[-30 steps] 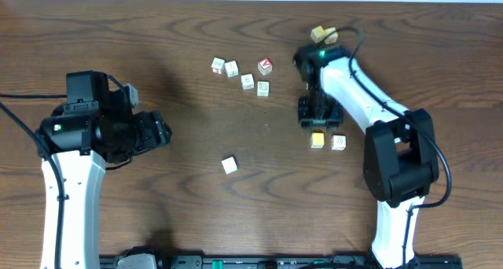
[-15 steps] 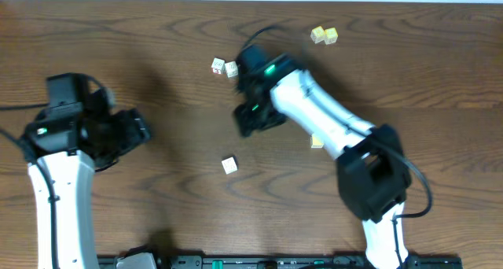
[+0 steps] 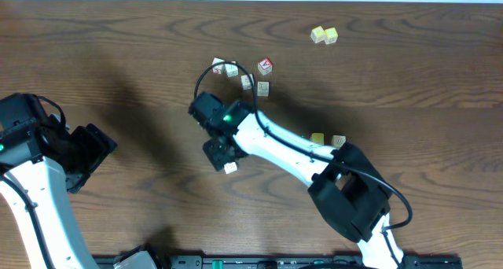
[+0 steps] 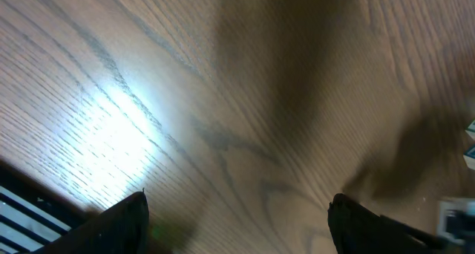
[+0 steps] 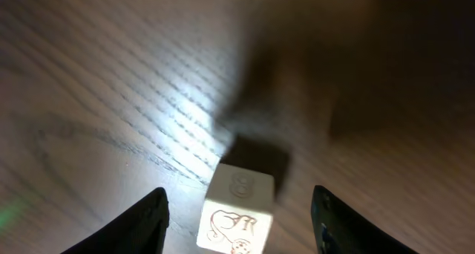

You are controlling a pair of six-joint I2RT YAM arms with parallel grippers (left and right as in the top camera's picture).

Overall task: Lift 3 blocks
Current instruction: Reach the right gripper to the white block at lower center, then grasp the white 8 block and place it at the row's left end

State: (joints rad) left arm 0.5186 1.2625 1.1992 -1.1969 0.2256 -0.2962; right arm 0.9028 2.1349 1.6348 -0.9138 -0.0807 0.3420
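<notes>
Wooden block (image 5: 237, 209) | right gripper (image 3: 219, 153) jaws astride, gaps both sides | left gripper (image 4: 237, 228) wide, bare tabletop (image 4: 223, 98) below

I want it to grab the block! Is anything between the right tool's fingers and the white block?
No. In the right wrist view the white block sits inside the open right tool, with only bare wooden table on each side.

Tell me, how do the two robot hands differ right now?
The right gripper reaches over the middle of the table; the left gripper sits at the table's left side. The right gripper has a small pale block between its fingers, not touching it; the left gripper has only bare wood below. Both stand open.
</notes>
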